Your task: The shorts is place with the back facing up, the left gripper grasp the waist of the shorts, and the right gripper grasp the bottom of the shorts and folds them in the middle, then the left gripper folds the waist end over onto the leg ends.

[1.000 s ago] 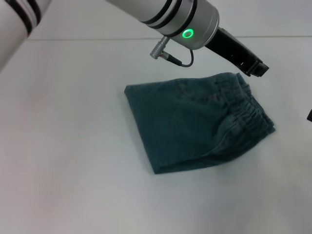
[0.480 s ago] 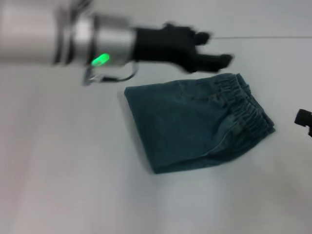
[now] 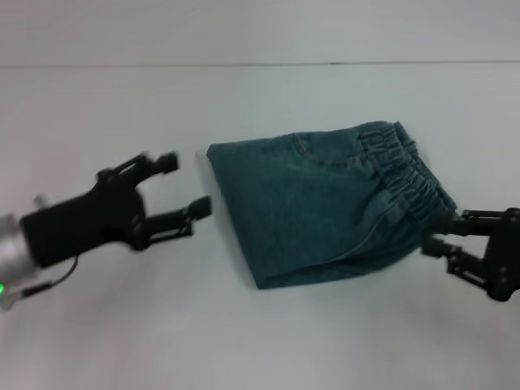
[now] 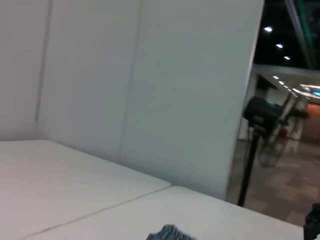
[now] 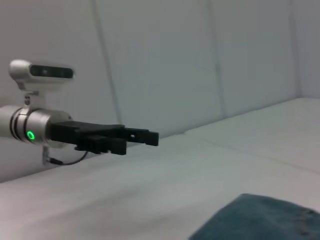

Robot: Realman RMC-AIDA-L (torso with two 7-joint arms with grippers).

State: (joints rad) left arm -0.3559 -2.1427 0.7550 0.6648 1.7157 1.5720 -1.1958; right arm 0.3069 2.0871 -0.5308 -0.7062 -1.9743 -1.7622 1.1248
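Left gripper [image 3: 185, 185] sits off to the left of the shorts [image 3: 325, 203] in my head view, fingers spread with a clear gap between them, pinching nothing. Its tips point toward the folded edge of the denim, near it but not touching. I see the same claw in the right wrist view [image 5: 142, 136], held level above the white table [image 3: 114, 325], with its silver cuff and a small green light behind it.

My right gripper [image 3: 443, 236] comes in from the right edge of the head view, its two thin fingers also parted and empty. Its tips are just beside the waist of the shorts [image 3: 406, 175], at the lower corner of the ruched band; I cannot tell whether they touch the cloth.

I see the shorts lying folded into a compact, roughly four-sided bundle in the middle of the table, the gathered elastic band on top along the right side and a smooth fold along the left. I cannot see the leg hems. Only a small scrap of blue denim [image 4: 167, 233] shows in the left wrist view.
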